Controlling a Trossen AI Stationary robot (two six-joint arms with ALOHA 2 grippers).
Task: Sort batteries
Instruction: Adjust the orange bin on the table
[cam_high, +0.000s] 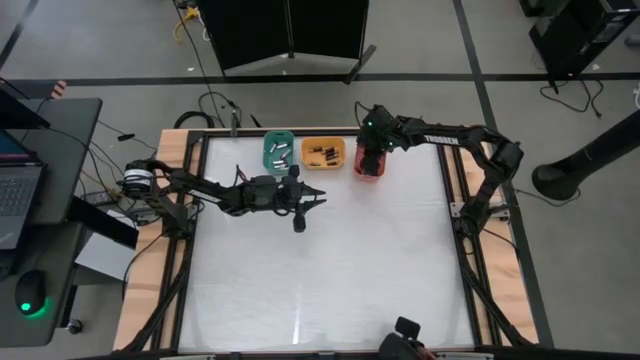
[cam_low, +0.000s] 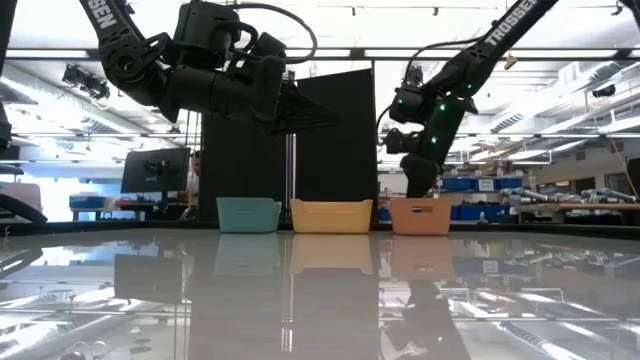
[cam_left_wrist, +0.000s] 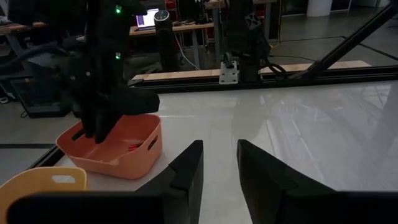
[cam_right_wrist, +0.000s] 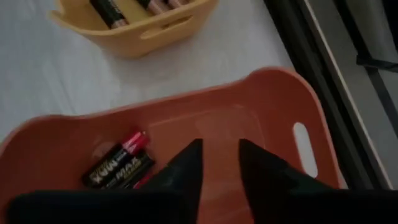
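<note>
Batteries (cam_right_wrist: 118, 165): black, red-tipped, label reading MAX, in red tray (cam_right_wrist: 273, 106). Right gripper (cam_right_wrist: 219, 158) above, jaws parted, empty. Left gripper (cam_left_wrist: 217, 163) likewise, arm marked TROSSEN.

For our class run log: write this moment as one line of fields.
right gripper: open, empty, over red tray | batteries: in red tray | left gripper: open, empty, above table
</note>
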